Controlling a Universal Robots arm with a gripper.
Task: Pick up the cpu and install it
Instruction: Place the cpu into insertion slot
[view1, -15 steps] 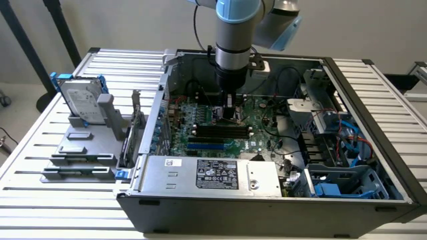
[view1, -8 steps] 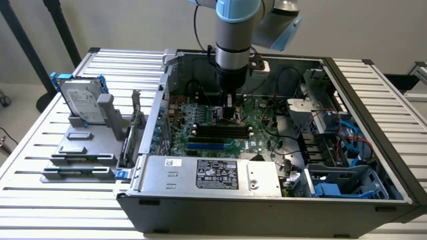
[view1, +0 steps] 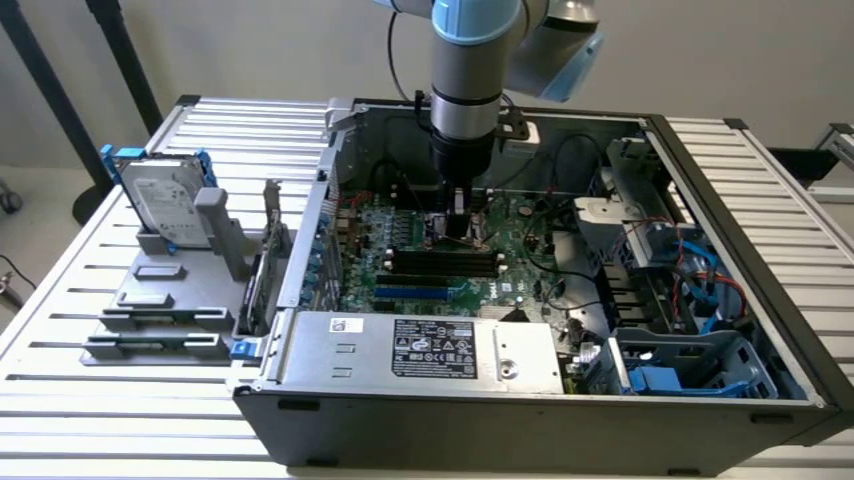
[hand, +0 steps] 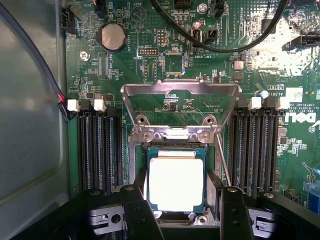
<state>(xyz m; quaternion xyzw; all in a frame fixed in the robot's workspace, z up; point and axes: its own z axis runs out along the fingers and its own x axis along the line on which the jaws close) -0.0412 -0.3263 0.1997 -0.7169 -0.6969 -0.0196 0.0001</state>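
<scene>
**Item: cpu at the socket, placement stage**

Location. The cpu (hand: 176, 184) lies within the dark frame of the socket (hand: 214, 182), near the middle of the motherboard (hand: 125, 70) and between its two banks of memory slots (hand: 97, 145). Its silver top faces up, and a thin green border shows along its far edge. Its sides run square with the socket frame. Whether it is fully bedded cannot be told.

Tool. The gripper (hand: 185, 192) hangs low inside the open case (view1: 534, 410), directly over the socket. Its two black fingers (hand: 137, 210) stand apart, one on each side of the chip. They close on the chip's opposite side edges, so the chip is held.

Fittings. The metal load plate (hand: 180, 90) is swung up and back off the socket. The thin retaining lever (hand: 223, 160) lies loose along one side.

Step, by judgement. The picking up looks finished, and the work is at the setting-down end of the installation, with the socket not yet closed.

Handling note, by judgement. Any move from here calls for straight vertical travel, with both fingers kept on the chip's edges until it is seated, so that it is not dragged or tilted on the socket contacts.

Nearby, not part of the task. A hard drive (view1: 163, 200) stands upright near the table's (view1: 120, 400) far corner, at the exterior view's left.
</scene>
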